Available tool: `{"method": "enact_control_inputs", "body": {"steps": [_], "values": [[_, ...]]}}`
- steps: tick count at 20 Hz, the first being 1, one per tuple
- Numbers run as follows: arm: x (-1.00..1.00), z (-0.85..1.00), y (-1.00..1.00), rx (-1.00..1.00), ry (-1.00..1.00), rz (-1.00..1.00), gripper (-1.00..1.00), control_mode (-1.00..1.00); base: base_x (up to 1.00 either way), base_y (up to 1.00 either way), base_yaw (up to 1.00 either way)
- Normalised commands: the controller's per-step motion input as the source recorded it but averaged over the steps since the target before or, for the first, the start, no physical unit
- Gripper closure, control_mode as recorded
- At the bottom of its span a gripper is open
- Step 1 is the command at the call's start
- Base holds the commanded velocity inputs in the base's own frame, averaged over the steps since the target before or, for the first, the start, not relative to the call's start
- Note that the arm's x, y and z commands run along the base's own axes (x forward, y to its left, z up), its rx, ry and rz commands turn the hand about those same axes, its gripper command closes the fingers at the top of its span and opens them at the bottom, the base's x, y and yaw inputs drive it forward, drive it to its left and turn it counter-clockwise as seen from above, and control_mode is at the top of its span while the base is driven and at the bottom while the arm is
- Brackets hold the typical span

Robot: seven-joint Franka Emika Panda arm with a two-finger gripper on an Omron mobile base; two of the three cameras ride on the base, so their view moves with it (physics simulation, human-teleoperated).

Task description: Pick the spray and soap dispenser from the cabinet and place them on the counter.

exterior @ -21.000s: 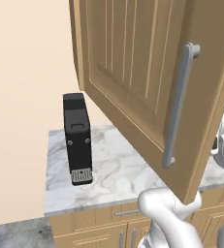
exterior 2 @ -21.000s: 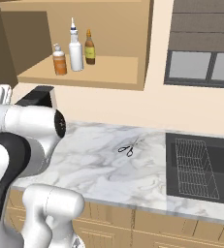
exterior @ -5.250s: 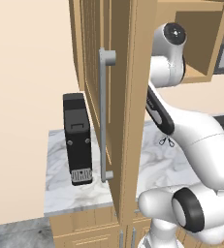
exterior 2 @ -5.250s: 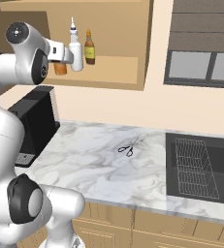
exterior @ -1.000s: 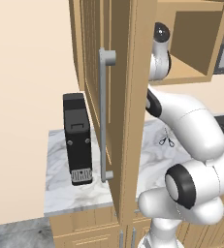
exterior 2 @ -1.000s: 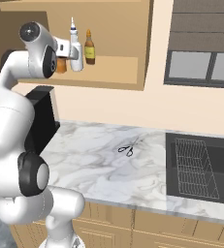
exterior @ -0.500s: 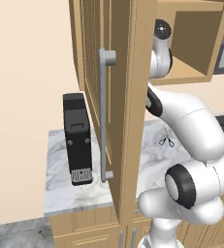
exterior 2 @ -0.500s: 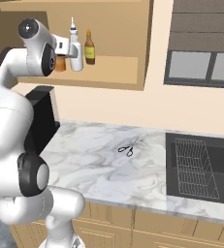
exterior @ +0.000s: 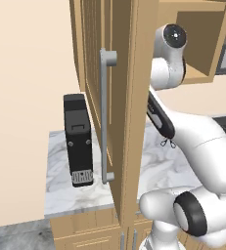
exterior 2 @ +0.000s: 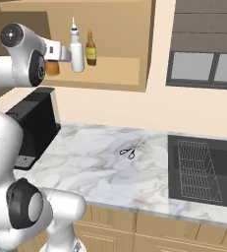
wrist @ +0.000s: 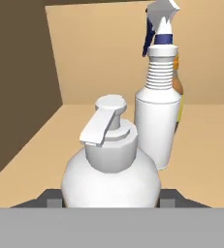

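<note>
Reaching into open light wooden wall cabinet (exterior 2: 110, 74), upper left: gripper (wrist: 111, 199) jaws apart around tiny orange soap dispenser (wrist: 111, 167), grip uncertain. White blue-nozzled spray (exterior 2: 76, 48) beside, shelved. White marble counter (exterior 2: 115, 172) awaits both.

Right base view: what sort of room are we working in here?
A kitchen, most likely: a marble counter over wooden base cabinets, a dark sink with a wire rack set into it, and an open wall cabinet holding bottles.
</note>
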Motion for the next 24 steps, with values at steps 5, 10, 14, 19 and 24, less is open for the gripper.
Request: {"method": "enact_control_inputs", "body": {"steps": [5,10,14,19,24], "values": [[-0.77,0.01,-0.04,0.0,-0.08,0.0,1.0,-1.0,0.0,0.0,0.0],[-0.85,0.0,-0.11,0.0,-0.05,0.0,1.0,-1.0,0.0,0.0,0.0],[-0.88,0.0,-0.14,0.0,-0.02,0.0,1.0,-1.0,0.0,0.0,0.0],[-0.74,0.0,-0.12,0.0,-0.03,0.0,1.0,-1.0,0.0,0.0,0.0],[-0.54,-0.03,0.0,-0.01,-0.02,-0.03,1.0,-1.0,0.0,0.0,0.0]]}}
